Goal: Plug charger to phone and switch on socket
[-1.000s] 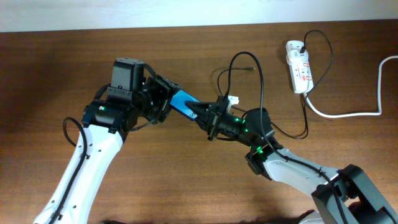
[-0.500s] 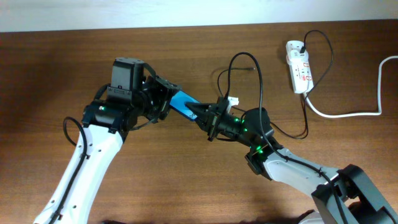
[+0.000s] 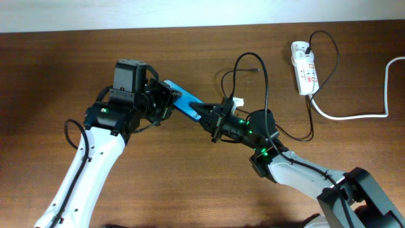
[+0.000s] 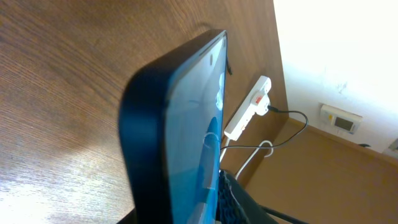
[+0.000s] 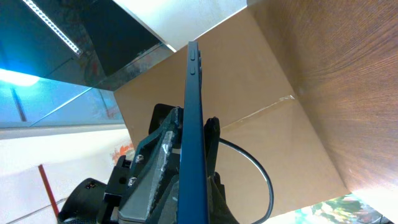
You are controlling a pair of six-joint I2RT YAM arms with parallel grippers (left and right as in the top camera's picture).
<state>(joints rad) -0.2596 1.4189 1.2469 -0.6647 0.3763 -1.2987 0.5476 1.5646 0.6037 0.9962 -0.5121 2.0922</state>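
Observation:
The phone [image 3: 183,101], blue screen up, is held off the table between both grippers. My left gripper [image 3: 164,102] is closing on its left end. My right gripper [image 3: 205,116] is shut on its right end. In the left wrist view the phone [image 4: 186,112] fills the frame edge-on. In the right wrist view it [image 5: 194,81] stands as a thin blue edge between my right gripper's jaws [image 5: 193,165]. The black charger cable [image 3: 264,76] runs from the socket [image 3: 305,66] and loops behind the right arm. Its free end seems to lie near the loop [image 3: 256,69]. The socket also shows in the left wrist view [image 4: 249,112].
The socket's thick white cord [image 3: 354,116] runs right and off the table edge. The charger cable hangs in loops over and beside the right arm. The brown wooden table [image 3: 190,190] ends at a white wall along the back.
My left gripper has closed further, so more of the phone's blue screen shows toward the upper left. Both arms have barely moved.

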